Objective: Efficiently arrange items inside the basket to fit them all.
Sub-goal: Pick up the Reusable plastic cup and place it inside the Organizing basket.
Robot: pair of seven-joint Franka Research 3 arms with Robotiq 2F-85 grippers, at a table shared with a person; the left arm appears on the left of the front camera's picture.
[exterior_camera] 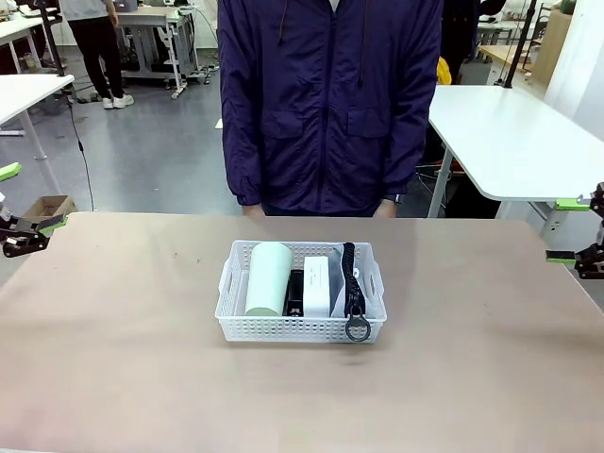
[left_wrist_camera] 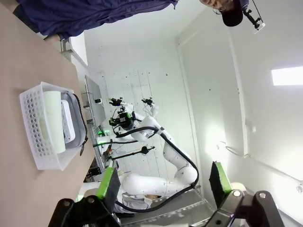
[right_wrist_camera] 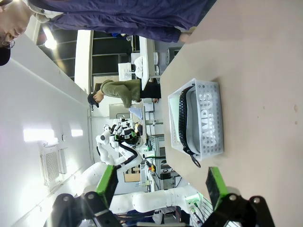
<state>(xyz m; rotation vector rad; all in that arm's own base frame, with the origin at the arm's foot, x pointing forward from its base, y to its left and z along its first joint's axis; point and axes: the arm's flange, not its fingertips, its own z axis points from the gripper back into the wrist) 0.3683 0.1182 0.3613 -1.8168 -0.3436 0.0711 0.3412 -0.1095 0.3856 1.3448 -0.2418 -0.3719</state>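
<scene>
- Both my grippers sat wide apart, empty: left gripper [exterior_camera: 28, 236], right gripper [exterior_camera: 578, 231], at bench [exterior_camera: 113, 359] edges.
- Basket [exterior_camera: 300, 327] mid-bench held cup [exterior_camera: 267, 278], stapler [exterior_camera: 294, 293], box [exterior_camera: 317, 286], pouch [exterior_camera: 353, 278].
- Pouch looked soft; I'd grab its ring [exterior_camera: 358, 328]. Cup light, prob. crushable.
- Person [exterior_camera: 330, 104] stood behind.

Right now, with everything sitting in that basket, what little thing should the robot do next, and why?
Probably nothing more than hold back. The pale green cup, black stapler, small white box and grey CAMPUS pouch all lie side by side inside the white basket. The left gripper and right gripper are open at the table's edges, holding nothing.
</scene>
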